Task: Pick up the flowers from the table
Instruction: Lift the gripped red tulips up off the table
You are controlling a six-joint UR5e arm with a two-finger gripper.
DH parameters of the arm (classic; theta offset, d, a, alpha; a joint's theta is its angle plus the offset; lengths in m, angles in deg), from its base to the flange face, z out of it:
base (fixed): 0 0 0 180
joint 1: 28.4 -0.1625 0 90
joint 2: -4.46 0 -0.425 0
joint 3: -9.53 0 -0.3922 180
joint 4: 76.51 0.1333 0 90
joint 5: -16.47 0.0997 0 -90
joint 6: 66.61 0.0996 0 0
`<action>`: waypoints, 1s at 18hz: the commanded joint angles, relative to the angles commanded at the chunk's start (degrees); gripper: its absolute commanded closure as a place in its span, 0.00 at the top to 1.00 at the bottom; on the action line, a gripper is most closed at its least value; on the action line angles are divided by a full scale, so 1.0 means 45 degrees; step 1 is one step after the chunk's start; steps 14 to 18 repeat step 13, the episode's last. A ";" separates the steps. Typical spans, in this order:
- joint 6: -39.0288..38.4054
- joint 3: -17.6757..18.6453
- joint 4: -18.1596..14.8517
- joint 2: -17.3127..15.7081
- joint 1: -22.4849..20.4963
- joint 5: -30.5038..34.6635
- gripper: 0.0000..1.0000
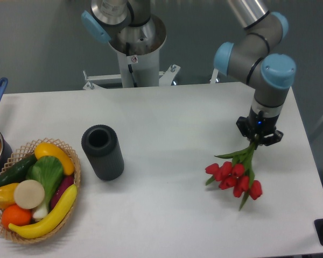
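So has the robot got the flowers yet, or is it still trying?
It has got them. The gripper is shut on the stem ends of the flowers. Right now the red heads hang low over the table; one view can't show whether they have fully left it. What's left: lifting the bunch clearly up.

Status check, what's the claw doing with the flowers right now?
Claw shut on flowers at the stems. Blooms hanging low over table. Nothing in the way.

No readable text, label, brand or number shows anywhere in the scene.
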State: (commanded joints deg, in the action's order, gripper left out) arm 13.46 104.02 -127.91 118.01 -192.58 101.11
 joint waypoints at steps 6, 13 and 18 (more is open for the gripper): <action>0.0176 -0.2012 -0.1328 0.0819 0.0156 0.0039 0.00; 0.0879 -0.2640 -0.2484 0.0879 0.0195 0.0390 0.00; 0.0879 -0.2640 -0.2484 0.0879 0.0195 0.0390 0.00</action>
